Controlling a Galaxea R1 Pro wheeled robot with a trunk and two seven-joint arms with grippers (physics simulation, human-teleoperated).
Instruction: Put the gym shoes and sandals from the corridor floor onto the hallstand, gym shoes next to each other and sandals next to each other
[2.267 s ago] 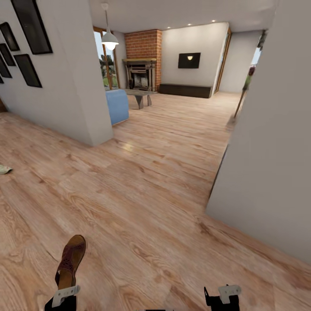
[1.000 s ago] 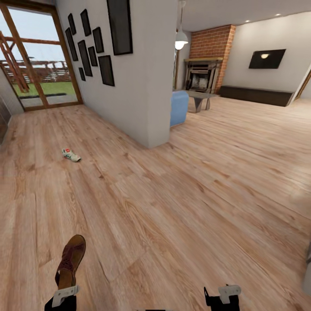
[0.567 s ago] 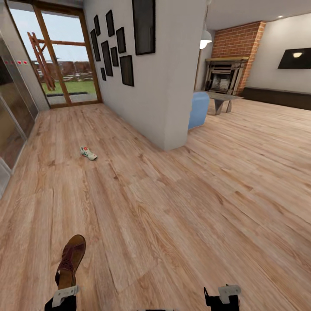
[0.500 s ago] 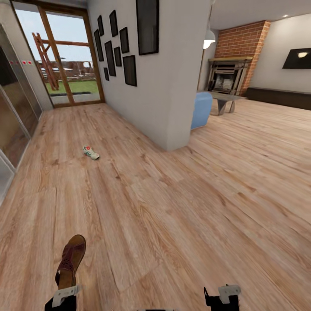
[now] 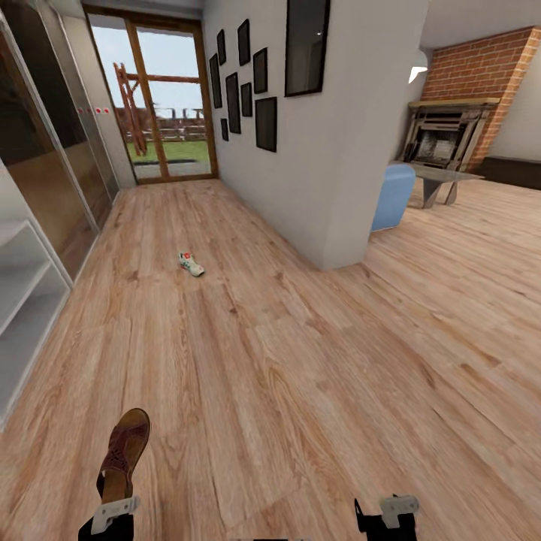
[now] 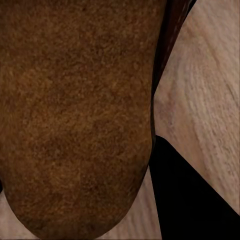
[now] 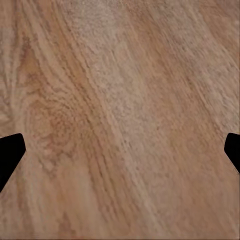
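L end effector (image 5: pixel 113 513) is pinching a brown sandal (image 5: pixel 124 452), toe pointing fwd, carried low at near left. R end effector (image 5: pixel 387 512) is spread w/ nothing between its tips, just floor below. One gym shoe (image 5: pixel 191 264) lies on the corridor floor (image 5: pixel 248 353) far ahead, centre-left. Pale grey hallstand (image 5: pixel 19 315) shelves at left edge. Best approach, imo: keep the grip firm, swing left to face the rack squarely, set the sandal well onto a shelf w/ room beside it for its mate.
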